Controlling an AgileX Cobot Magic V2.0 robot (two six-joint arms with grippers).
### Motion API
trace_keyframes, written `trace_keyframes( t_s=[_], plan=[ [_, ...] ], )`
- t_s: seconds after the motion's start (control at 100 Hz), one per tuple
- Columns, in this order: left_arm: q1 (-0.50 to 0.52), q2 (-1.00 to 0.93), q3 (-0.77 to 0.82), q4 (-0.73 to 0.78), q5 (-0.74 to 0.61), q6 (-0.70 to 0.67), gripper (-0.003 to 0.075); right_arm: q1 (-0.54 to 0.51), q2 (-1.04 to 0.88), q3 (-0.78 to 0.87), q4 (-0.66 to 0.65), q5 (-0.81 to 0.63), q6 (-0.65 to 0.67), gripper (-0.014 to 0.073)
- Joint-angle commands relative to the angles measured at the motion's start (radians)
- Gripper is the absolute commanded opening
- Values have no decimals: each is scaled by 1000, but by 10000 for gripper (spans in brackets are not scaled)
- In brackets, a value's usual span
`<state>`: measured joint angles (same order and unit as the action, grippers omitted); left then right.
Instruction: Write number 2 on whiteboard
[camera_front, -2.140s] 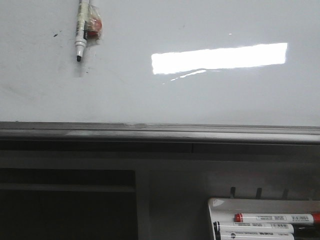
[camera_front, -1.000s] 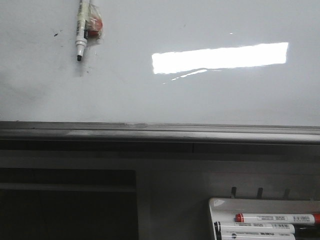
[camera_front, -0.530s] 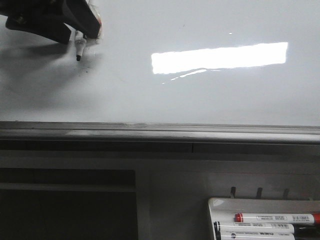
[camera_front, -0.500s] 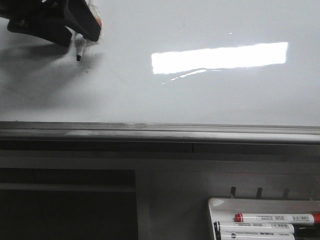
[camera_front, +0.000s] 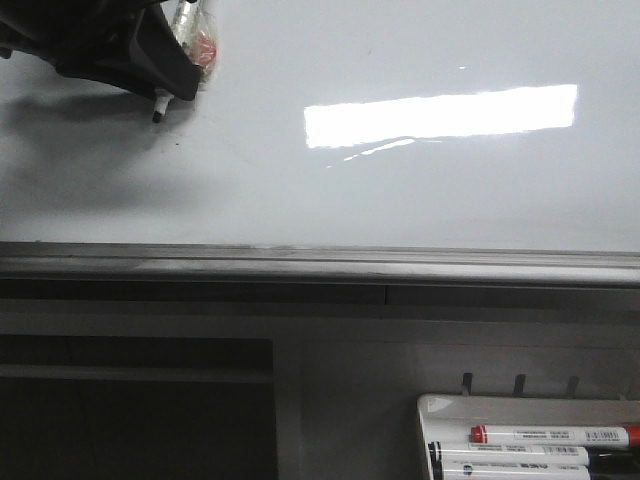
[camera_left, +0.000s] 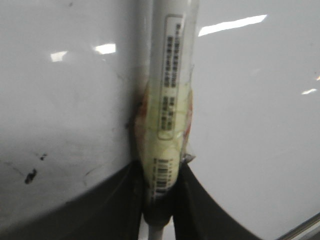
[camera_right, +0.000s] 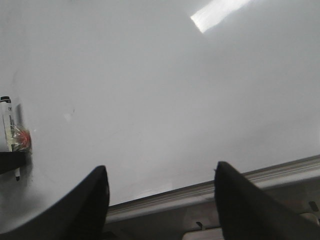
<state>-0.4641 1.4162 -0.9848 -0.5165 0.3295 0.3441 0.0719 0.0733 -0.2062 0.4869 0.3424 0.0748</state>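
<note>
Whiteboard (camera_front: 420, 190) fills the upper part of the front view, lying flat and glossy, with a grey metal edge strip along its near side and a bright rectangular glare right of centre. Its surface is white with faint grey smudges and a few small dark specks near the far left; no drawn line of a 2 can be made out on it in any view. At the board's far left corner the left gripper (camera_front: 160, 75) is down over a marker (camera_front: 158, 108), whose black tip pokes out below the dark fingers and sits at or just above the board; I cannot tell if it touches. In the left wrist view the two fingers (camera_left: 107, 205) are clamped on either side of the marker (camera_left: 167, 120), a white barrel with a printed label, wrapped in yellowish tape with a bit of red showing. The right gripper (camera_right: 160, 200) hovers over the board with its fingers wide apart, nothing between them. Below the board's edge, at the lower right of the front view, a white tray (camera_front: 440, 408) holds more markers (camera_front: 550, 436), one with red ends.
</note>
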Motion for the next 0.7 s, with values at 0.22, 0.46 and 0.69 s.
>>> trace_keyframes(
  t_s=[0.22,0.46,0.69],
  plan=[
    [-46,-220,-25,7,-31,56,-20,-4,31,-223,6,-28,-55,410],
    [-149,-417,-25,10,135,511,-20,16,267,-568,76,173,-436,410],
    [-186,-434,-23,22,292,659,-20,43,618,-733,524,507,-987,410]
  ],
)
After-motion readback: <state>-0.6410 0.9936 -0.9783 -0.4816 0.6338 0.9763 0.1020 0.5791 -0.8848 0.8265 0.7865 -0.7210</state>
